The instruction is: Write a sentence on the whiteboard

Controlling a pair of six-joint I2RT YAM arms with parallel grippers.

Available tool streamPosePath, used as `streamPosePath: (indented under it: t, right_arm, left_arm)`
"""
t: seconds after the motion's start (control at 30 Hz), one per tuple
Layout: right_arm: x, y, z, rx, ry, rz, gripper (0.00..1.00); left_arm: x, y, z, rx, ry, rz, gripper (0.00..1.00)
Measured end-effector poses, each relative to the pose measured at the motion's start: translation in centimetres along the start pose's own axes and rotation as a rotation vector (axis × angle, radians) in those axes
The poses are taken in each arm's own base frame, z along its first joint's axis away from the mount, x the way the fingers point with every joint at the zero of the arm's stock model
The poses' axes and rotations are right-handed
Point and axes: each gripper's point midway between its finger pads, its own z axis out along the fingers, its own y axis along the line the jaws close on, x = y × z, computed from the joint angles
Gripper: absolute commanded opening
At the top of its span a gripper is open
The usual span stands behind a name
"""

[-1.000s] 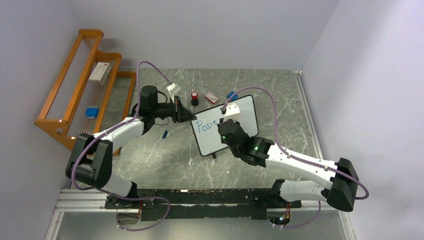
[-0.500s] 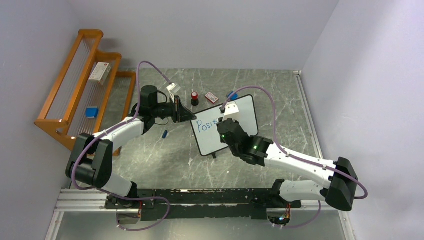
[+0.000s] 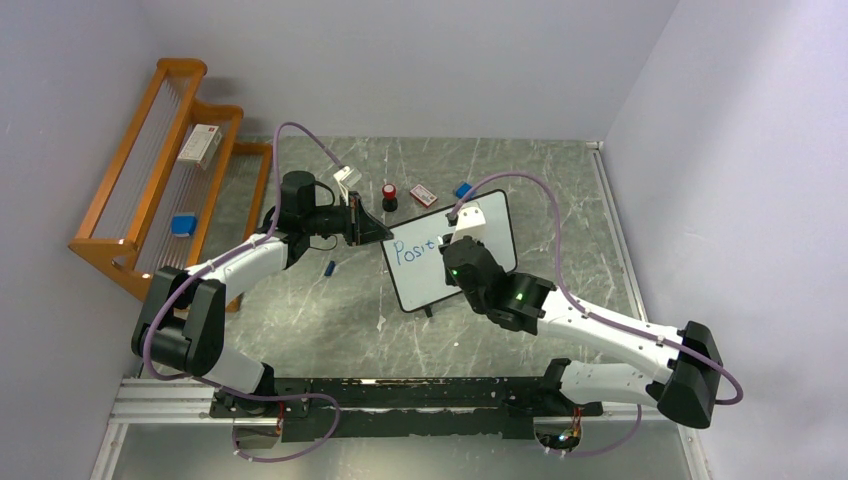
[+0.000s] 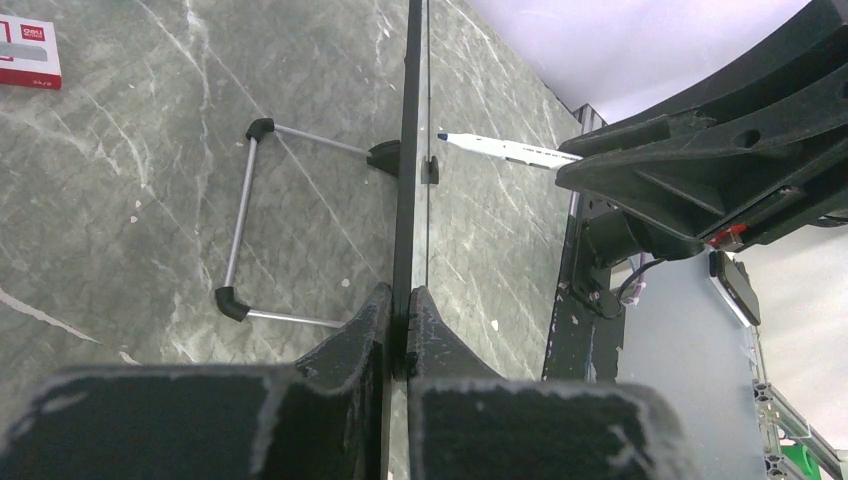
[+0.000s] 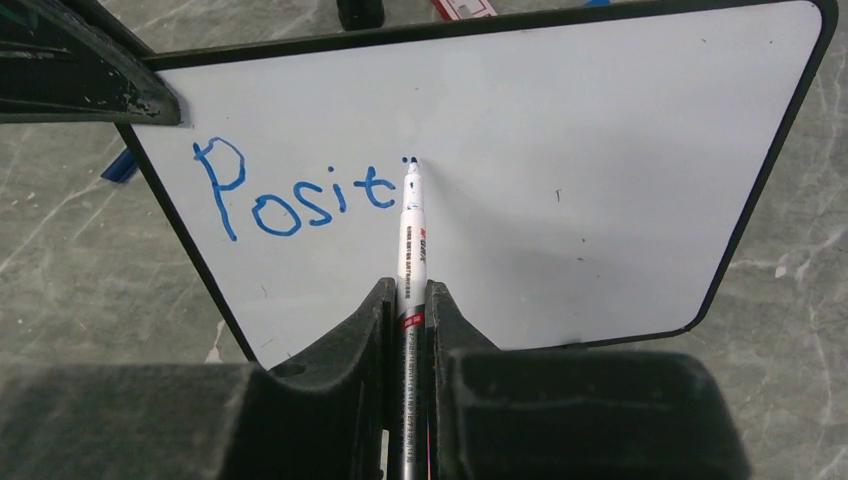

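Note:
The whiteboard (image 5: 600, 180) stands tilted on the table, white with a thin black frame. Blue handwriting on it, the sentence (image 5: 300, 195), reads "Posit" at this moment. My right gripper (image 5: 407, 295) is shut on a white marker pen (image 5: 412, 230). The pen's tip is just off the board, right of the last letter, at a small blue dot. My left gripper (image 4: 402, 300) is shut on the whiteboard's edge (image 4: 410, 150), at its upper left corner. In the top view the whiteboard (image 3: 430, 280) sits between the left gripper (image 3: 385, 232) and the right gripper (image 3: 455, 255).
A wooden rack (image 3: 150, 190) at the left holds a white box (image 3: 202, 145) and a blue item (image 3: 182, 225). Behind the board lie a red-capped bottle (image 3: 389, 196), a red-white box (image 3: 424, 195) and a blue piece (image 3: 463, 189). A blue cap (image 3: 329, 268) lies left of it.
My right gripper has shifted a little to the right along the board with the pen. The left gripper and the board have not moved.

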Motion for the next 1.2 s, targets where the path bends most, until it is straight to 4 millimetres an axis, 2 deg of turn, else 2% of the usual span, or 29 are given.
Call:
streamPosePath:
  t: [0.57,1.2]
  right_arm:
    - [1.5,0.2,0.4,-0.007,0.043,-0.025,0.00]
    - [1.7,0.3,0.6,-0.003,0.050,-0.023,0.00]
  left_arm:
    - [0.0,0.0,0.0,0.000,0.001,0.001,0.05]
    - [0.0,0.0,0.0,-0.002,0.001,0.001,0.05]
